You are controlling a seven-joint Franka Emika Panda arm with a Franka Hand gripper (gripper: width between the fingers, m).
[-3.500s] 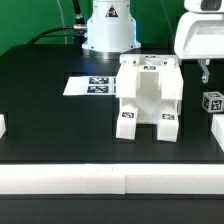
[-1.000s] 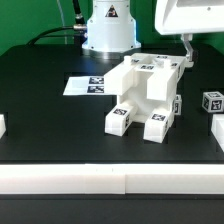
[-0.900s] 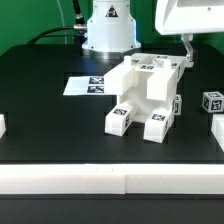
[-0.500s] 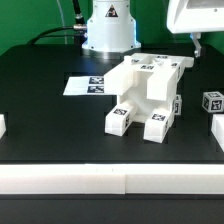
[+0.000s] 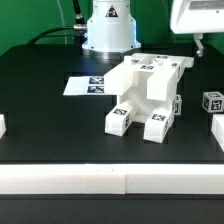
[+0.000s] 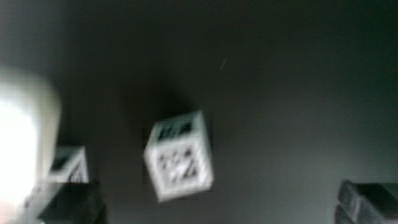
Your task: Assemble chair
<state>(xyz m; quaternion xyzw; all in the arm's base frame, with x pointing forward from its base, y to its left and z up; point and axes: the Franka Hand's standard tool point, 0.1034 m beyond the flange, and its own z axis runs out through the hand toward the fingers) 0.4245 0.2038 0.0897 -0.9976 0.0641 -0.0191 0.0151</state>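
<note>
The flat black table fills most of the exterior view, with a long white ledge along its near edge. At the far side stands the glossy white robot base.

The matte white blocky plastic chair body sits on the table near the middle, a little toward the exterior view's right and turned at an angle. Two short legs point toward the near edge, each with a square black-and-white tag on its top. More tags show on its top face and on the side facing the exterior view's right.

The glossy white two-finger gripper hangs above and behind the chair body, at the exterior view's upper right. It is clear of the body, with its fingers spread wide and nothing between them (the fingers are outside the exterior view).

The thin flat white marker board lies on the table just beside the chair body, on the exterior view's left.

At the exterior view's right edge lies a matte white bar end, and at the left edge another matte white piece, both cut off by the frame.

A small matte white tagged cube rests apart from the chair body, on the exterior view's right.

The wrist view is blurred: a white tagged block shows over the dark surface, but which piece it is cannot be told.
</note>
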